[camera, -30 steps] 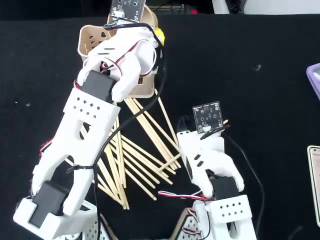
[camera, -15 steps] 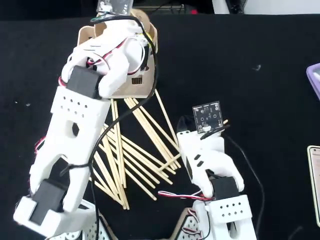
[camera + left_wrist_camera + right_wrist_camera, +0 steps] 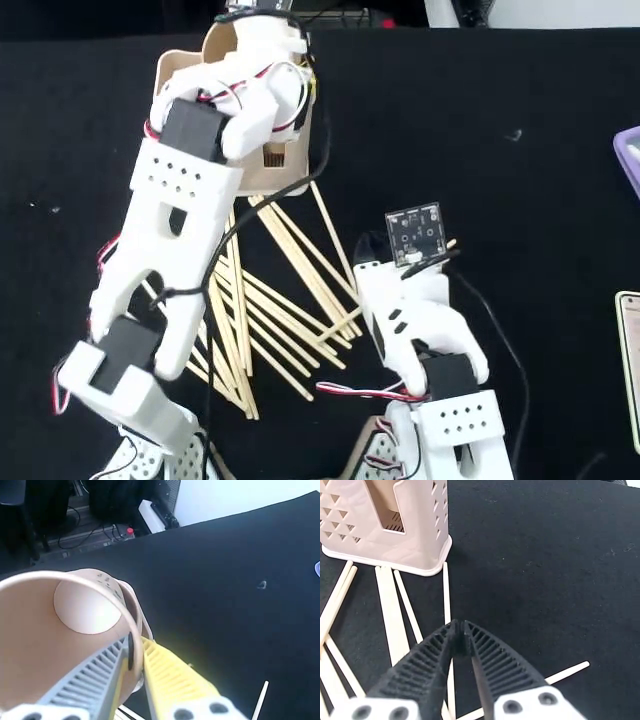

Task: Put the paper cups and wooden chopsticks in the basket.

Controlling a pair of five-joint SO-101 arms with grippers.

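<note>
The right hand [image 3: 458, 627] is hanging pinched shut, holding nothing, over the chopsticks [image 3: 390, 610], which are lying fanned on the desk [image 3: 545, 555] just in front of the basket [image 3: 420, 530]. Above the basket, the left hand [image 3: 132, 647] is gripping a cup [image 3: 75, 630] by its rim.

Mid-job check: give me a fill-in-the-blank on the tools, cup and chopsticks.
The left tool grips the tan paper cup by its ___.
The right tool is ___ and holds nothing.
The pale wooden chopsticks lie on the black ___ beside the beige perforated plastic basket.
Missing words: rim; shut; table.
</note>
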